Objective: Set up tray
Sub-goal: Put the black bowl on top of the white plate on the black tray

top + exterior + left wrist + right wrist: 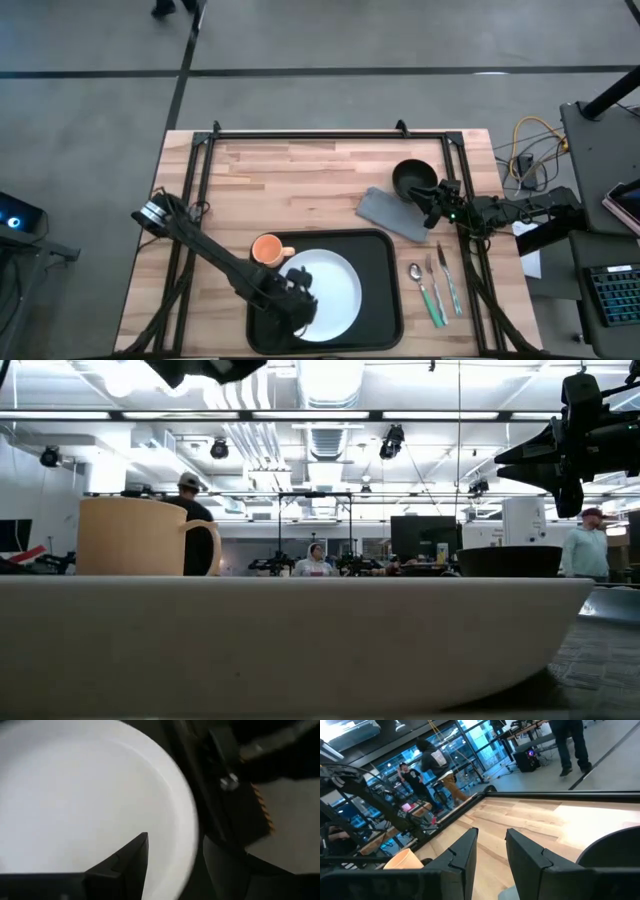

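Note:
The black tray lies at the table's near middle. A white plate rests flat on it, and an orange cup stands upright in its far left corner. My left gripper hangs open above the plate's near left rim, with one finger over the plate and the other outside the rim, touching nothing. At the table's right, my right gripper stands level beside a black bowl, a small gap between its fingers and nothing in it.
A grey folded napkin lies right of the tray's far corner, under the bowl's near side. A spoon, a fork and a knife lie side by side right of the tray. Bare wood stretches across the far left of the table.

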`<state>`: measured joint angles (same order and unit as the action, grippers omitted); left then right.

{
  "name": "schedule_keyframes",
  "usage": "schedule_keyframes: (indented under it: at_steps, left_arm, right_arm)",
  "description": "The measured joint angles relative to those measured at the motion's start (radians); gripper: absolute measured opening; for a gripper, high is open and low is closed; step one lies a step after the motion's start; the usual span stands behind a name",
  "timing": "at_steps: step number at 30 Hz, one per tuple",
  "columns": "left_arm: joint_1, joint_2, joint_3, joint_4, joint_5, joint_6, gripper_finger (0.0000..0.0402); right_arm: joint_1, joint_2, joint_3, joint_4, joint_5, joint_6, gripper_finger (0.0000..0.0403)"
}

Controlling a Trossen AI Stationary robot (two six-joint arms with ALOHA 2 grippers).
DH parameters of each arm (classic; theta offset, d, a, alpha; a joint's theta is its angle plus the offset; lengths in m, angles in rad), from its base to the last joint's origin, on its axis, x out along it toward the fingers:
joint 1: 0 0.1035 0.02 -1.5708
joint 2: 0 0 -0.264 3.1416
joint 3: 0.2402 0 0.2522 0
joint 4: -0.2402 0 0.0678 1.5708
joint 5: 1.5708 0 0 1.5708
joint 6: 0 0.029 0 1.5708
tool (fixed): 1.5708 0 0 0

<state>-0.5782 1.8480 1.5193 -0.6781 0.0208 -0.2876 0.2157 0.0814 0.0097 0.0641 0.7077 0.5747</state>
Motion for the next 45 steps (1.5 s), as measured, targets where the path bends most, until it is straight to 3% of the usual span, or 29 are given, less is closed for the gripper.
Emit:
schedule_keyframes:
  at_steps: [11, 15, 18, 25, 28, 40, 45]
  left_arm:
    - [0.083, -0.162, -0.007, 0.006, -0.495, -0.074, 0.0169]
    - [0.111, -0.233, -0.031, 0.035, -0.591, -0.074, 0.0169]
    - [0.143, -0.295, -0.080, 0.144, -0.630, -0.071, 0.0169]
    - [0.245, -0.483, -0.370, 0.672, -0.628, 0.089, 0.0169]
    - [0.300, -0.578, -0.516, 0.818, -0.626, 0.102, 0.0169]
    - [0.445, -0.941, -0.923, 0.931, -0.555, 0.087, 0.0169]
    - [0.505, -1.130, -1.072, 0.945, -0.364, 0.087, 0.0164]
  right_arm:
    - [0.000, 0.000, 0.000, 0.000, 0.000, 0.000, 0.0096]
    - [0.000, 0.000, 0.000, 0.000, 0.000, 0.000, 0.0096]
    - [0.000, 0.000, 0.000, 0.000, 0.000, 0.000, 0.0096]
    - [0.000, 0.000, 0.000, 0.000, 0.001, 0.000, 0.0096]
    - [0.000, 0.000, 0.000, 0.000, 0.001, 0.000, 0.0096]
    - [0.000, 0.000, 0.000, 0.000, 0.001, -0.002, 0.0096]
    - [0.000, 0.000, 0.000, 0.001, 0.002, -0.001, 0.0096]
